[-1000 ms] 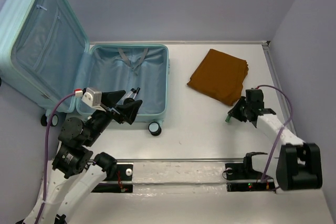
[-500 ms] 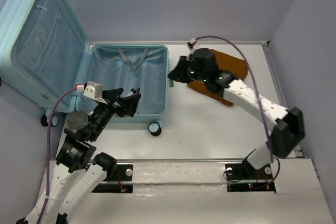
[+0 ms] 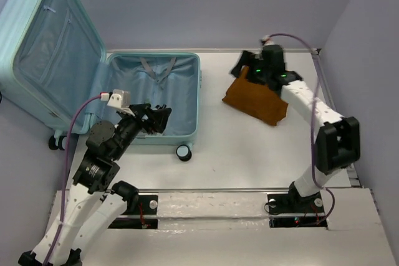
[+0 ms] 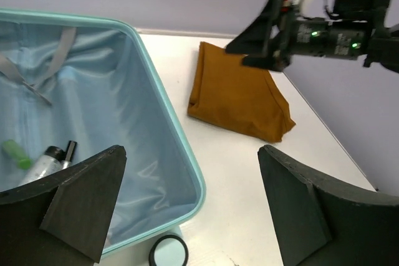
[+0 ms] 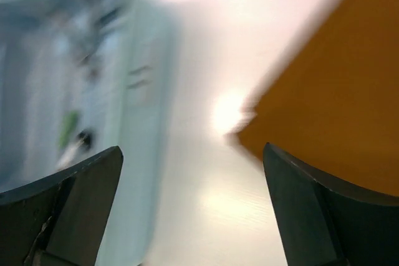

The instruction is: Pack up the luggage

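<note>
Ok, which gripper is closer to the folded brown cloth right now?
Right. The right gripper hovers at the far edge of the brown cloth, fingers open. The left gripper is over the near side of the open luggage, well away from the cloth.

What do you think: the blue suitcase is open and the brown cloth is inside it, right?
Not quite. The suitcase is open, but the brown cloth lies on the table beside it, not inside. The top external view shows this.
</note>
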Controlling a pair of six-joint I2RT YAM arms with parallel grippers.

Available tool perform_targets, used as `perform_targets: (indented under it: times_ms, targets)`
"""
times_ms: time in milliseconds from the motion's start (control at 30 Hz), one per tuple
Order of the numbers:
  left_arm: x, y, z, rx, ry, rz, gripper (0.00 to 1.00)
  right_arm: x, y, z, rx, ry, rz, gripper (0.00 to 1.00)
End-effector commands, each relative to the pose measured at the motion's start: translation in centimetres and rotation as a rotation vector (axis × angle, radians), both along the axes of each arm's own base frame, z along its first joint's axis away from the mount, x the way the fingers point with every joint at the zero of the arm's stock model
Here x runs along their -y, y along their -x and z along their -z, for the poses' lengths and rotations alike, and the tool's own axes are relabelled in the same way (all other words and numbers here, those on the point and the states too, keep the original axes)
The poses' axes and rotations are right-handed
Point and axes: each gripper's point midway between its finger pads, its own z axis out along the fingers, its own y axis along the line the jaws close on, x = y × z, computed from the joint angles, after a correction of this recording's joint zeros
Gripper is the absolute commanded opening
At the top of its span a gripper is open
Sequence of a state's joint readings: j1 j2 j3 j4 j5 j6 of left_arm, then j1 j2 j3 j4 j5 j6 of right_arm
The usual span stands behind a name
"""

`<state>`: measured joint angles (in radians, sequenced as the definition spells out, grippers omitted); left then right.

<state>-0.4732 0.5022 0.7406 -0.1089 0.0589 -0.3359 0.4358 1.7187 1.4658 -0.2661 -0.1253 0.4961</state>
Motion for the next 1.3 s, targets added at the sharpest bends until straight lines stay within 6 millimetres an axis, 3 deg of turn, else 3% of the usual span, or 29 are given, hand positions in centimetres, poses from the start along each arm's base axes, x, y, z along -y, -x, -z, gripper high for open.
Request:
perform_targets:
  times_ms: [0, 33, 133, 167, 233, 267, 300, 333, 400, 467, 567, 667, 767, 833, 867, 1000, 1100, 1200, 1267]
  targets:
    - [2.9, -0.1, -0.1, -0.030, 0.047, 0.136, 0.99, 18.0, -1.6, 0.1, 0.033, 0.098, 0.410, 1.00]
    - [3.2, -0.5, 0.3, -0.051, 0.040, 0.144, 0.99, 21.7, -1.6, 2.2, -0.017, 0.093, 0.461, 1.00]
    - [3.8, -0.8, 0.2, -0.068, 0.035, 0.169, 0.99, 26.5, -1.9, 4.8, -0.066, 0.094, 0.524, 1.00]
    - [4.0, -0.8, 0.2, -0.071, 0.034, 0.175, 0.99, 27.1, -2.2, 5.5, -0.078, 0.090, 0.528, 1.00]
    - [4.3, -1.1, 0.4, -0.091, 0.028, 0.184, 0.99, 27.9, -3.8, 8.5, -0.132, 0.047, 0.501, 1.00]
    - [4.4, -1.3, 0.7, -0.102, 0.025, 0.184, 0.99, 28.1, -4.1, 7.7, -0.116, 0.031, 0.497, 1.00]
    - [4.6, -1.4, 1.0, -0.114, 0.022, 0.186, 0.99, 28.0, -4.7, 8.5, -0.130, 0.024, 0.488, 1.00]
    - [4.8, -1.5, 1.2, -0.124, 0.020, 0.195, 0.99, 28.5, -5.1, 10.5, -0.171, 0.017, 0.489, 1.00]
    - [5.0, -1.7, 1.7, -0.145, 0.019, 0.197, 0.99, 28.9, -6.2, 11.3, -0.181, 0.002, 0.482, 1.00]
    - [5.1, -2.0, 2.2, -0.158, 0.014, 0.194, 0.99, 29.3, -6.7, 14.1, -0.238, -0.016, 0.489, 1.00]
    - [5.4, -2.3, 2.3, -0.174, 0.008, 0.202, 0.99, 28.7, -7.1, 17.3, -0.306, -0.052, 0.478, 1.00]
    - [6.2, -2.9, 2.4, -0.194, 0.001, 0.224, 0.99, 27.0, -7.2, 19.9, -0.369, -0.145, 0.422, 1.00]
    - [7.0, -3.4, 2.2, -0.207, -0.013, 0.241, 0.99, 24.9, -7.0, 20.3, -0.389, -0.255, 0.343, 0.91]
    - [7.6, -3.9, 2.1, -0.221, -0.028, 0.248, 0.99, 24.2, -6.9, 20.6, -0.400, -0.281, 0.306, 0.64]
    - [7.7, -4.1, 1.8, -0.219, -0.039, 0.245, 0.99, 23.8, -6.7, 20.3, -0.399, -0.293, 0.279, 0.38]
    - [9.4, -4.5, 2.7, -0.256, -0.061, 0.275, 0.99, 23.2, -5.3, 19.8, -0.394, -0.275, 0.217, 0.07]
    - [11.5, -4.4, 2.8, -0.270, -0.068, 0.302, 0.99, 23.9, -3.4, 19.6, -0.375, -0.197, 0.238, 0.07]
    - [13.5, -4.9, 3.0, -0.288, -0.094, 0.312, 0.99, 23.9, 0.4, 18.9, -0.340, -0.153, 0.277, 0.07]
    - [16.0, -4.9, 3.4, -0.313, -0.126, 0.340, 0.99, 23.9, 3.2, 18.5, -0.336, -0.130, 0.306, 0.07]
